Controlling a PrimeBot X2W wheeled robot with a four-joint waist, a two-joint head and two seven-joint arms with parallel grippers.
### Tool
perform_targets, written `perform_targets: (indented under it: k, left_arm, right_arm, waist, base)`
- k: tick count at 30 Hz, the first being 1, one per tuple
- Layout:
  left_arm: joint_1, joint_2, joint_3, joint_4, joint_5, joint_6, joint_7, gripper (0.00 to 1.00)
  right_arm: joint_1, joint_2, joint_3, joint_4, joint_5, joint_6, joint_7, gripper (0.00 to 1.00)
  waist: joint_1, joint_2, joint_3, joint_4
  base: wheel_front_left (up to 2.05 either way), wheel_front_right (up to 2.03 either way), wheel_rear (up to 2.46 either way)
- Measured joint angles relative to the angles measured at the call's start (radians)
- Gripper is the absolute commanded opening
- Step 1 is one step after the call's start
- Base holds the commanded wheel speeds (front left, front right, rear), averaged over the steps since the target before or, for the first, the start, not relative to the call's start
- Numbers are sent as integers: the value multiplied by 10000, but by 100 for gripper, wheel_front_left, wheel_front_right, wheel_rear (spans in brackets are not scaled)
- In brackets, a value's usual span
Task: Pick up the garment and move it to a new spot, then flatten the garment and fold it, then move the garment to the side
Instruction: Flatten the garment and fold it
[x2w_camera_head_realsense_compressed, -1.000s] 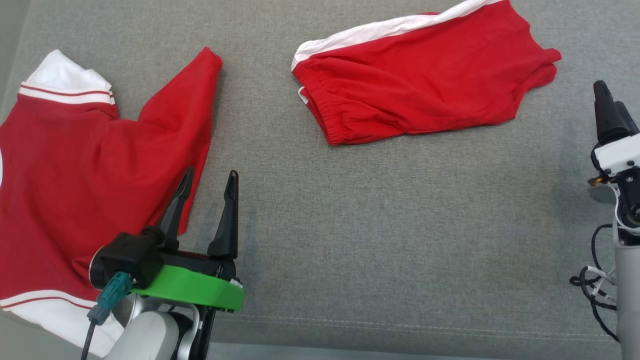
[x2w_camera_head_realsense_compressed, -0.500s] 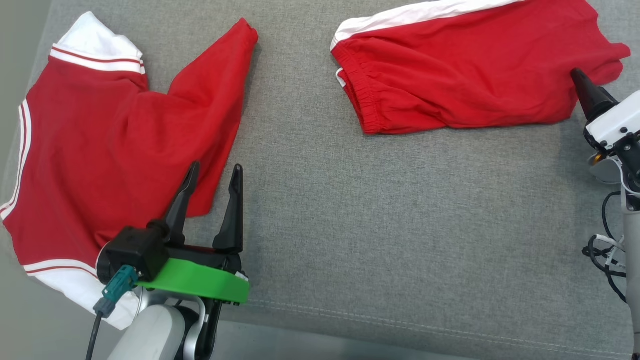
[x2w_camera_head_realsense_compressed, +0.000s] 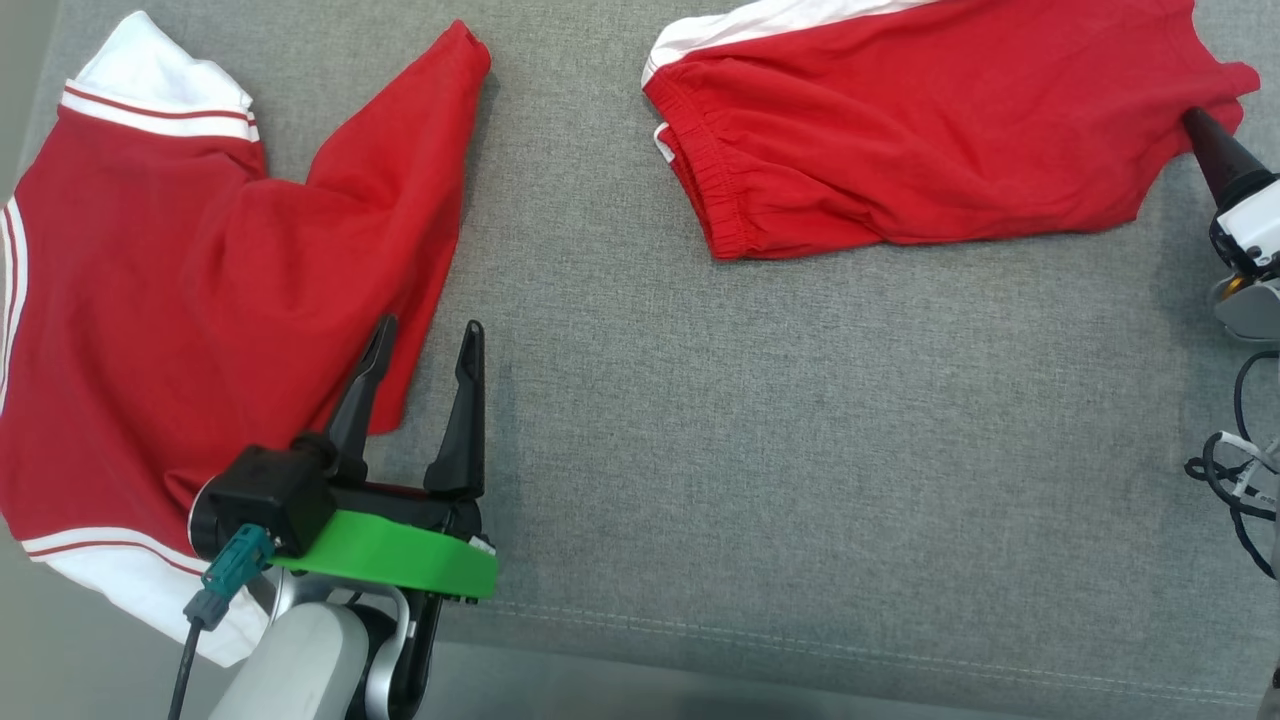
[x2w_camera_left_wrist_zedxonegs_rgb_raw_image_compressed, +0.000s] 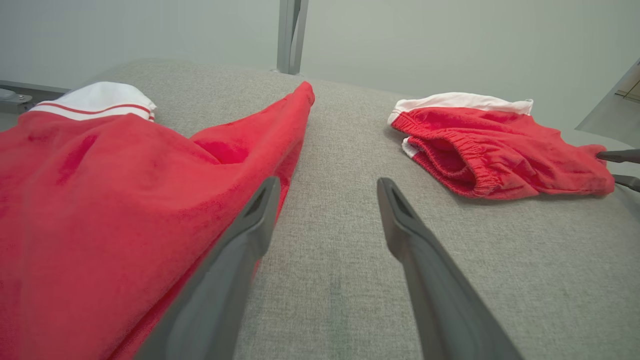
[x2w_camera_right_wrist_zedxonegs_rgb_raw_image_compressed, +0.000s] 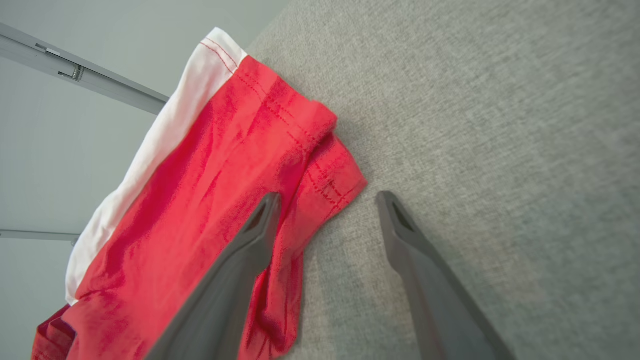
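In the last second the right gripper (x2w_camera_right_wrist_zedxonegs_rgb_raw_image_compressed: 328, 200) has been brought up to the leg hem of the red shorts (x2w_camera_head_realsense_compressed: 930, 130), lying far right on the grey cushion (x2w_camera_head_realsense_compressed: 800, 450), jaws spread and nothing gripped yet. The left gripper (x2w_camera_head_realsense_compressed: 428, 330) has been kept parked, spread and empty, by the red shirt (x2w_camera_head_realsense_compressed: 180, 300), so the pickup's probably being lined up.

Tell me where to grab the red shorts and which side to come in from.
Grip the red shorts at the leg-hem corner on their right end, coming from the robot's right. The fabric lies doubled there, a thicker edge to pinch, and the right gripper, jaws open, sits astride that corner.
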Motion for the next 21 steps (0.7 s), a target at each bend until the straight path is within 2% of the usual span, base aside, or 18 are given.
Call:
perform_targets:
  k: [12, 19, 20, 21]
  left_arm:
    - [-337, -176, -253, 15, 15, -98, 0, 100]
    - [-386, -259, -293, 159, 17, -102, 0, 100]
    - [-387, -276, -293, 178, 17, -102, 0, 100]
    - [-390, -297, -291, 194, 17, -102, 0, 100]
  right_arm:
    - [-668, 305, -593, 428, 6, 0, -104, 100]
    - [-1101, 485, -508, 639, -6, -2, -205, 100]
    - [-1130, 495, -487, 658, -17, -2, -228, 76]
    - [-1157, 504, -472, 688, -31, -2, -288, 57]
  waist:
    - [0, 0, 214, 128]
    - [0, 0, 307, 287]
    - [0, 0, 312, 303]
    - [0, 0, 315, 318]
  base:
    - [0, 0, 0]
    - [0, 0, 0]
    - [0, 0, 0]
    - [0, 0, 0]
